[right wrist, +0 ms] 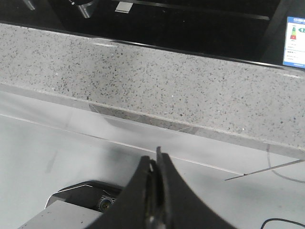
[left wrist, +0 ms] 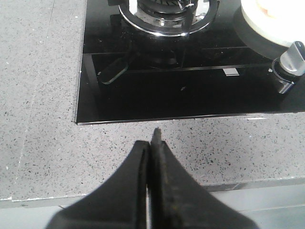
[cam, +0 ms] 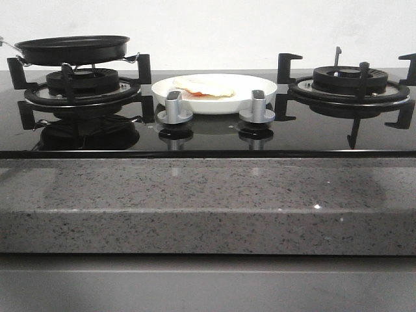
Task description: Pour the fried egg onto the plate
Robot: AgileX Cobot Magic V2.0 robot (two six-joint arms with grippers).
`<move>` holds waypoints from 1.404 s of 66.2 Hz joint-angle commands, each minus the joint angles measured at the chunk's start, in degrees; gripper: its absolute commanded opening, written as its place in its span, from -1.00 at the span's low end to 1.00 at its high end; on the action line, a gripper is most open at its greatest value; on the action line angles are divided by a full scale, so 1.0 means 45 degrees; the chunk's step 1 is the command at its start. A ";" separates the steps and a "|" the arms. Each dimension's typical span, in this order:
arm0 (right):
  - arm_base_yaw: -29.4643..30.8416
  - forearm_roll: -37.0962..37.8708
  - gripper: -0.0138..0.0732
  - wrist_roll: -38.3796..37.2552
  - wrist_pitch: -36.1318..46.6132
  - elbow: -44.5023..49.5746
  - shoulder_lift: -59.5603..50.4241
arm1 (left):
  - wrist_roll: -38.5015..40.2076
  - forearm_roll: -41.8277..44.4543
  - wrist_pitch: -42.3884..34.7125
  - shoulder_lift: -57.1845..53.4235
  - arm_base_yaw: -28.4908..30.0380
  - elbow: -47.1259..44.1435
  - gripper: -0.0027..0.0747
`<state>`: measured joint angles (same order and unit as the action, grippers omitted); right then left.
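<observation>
The fried egg (cam: 203,86), whitish with an orange patch, lies on the white plate (cam: 257,95) at the middle of the black hob, behind the two knobs. The plate's edge also shows in the left wrist view (left wrist: 267,24). The small black frying pan (cam: 73,49) sits on the left burner (cam: 81,84). Neither gripper shows in the front view. My left gripper (left wrist: 151,143) is shut and empty over the speckled counter in front of the hob. My right gripper (right wrist: 155,164) is shut and empty, out past the counter's front edge.
Two grey knobs (cam: 175,107) (cam: 257,106) stand in front of the plate. The right burner (cam: 350,84) has a bare pan support. A speckled stone counter (cam: 208,201) runs along the front. A sticker (right wrist: 294,42) is on the hob's corner.
</observation>
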<state>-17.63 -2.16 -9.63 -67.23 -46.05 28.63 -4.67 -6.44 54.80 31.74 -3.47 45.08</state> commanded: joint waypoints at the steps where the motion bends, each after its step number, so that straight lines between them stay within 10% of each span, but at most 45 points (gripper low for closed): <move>1: 0.0040 0.0163 -0.84 0.0154 0.0699 -0.0280 0.0072 | 0.0123 -0.0201 -0.0883 0.0029 -0.0091 0.0340 -0.98; 18: 0.0040 0.0163 -0.84 0.0154 0.0699 -0.0280 0.0072 | 0.0099 0.0329 -0.1558 -0.0708 -0.0172 -0.0316 -0.98; 59: 0.0040 0.0163 -0.84 0.0154 0.0699 -0.0280 0.0072 | 0.0554 0.0852 -1.0452 -0.6394 0.0351 -0.8700 -0.98; 93: 0.0040 0.0163 -0.84 0.0154 0.0695 -0.0280 0.0082 | 0.2088 0.1839 -1.2494 -0.7303 0.0624 -1.0157 -0.98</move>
<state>-17.63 -2.18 -9.63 -67.23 -46.05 28.63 5.16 2.24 3.87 -0.24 -0.71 -0.31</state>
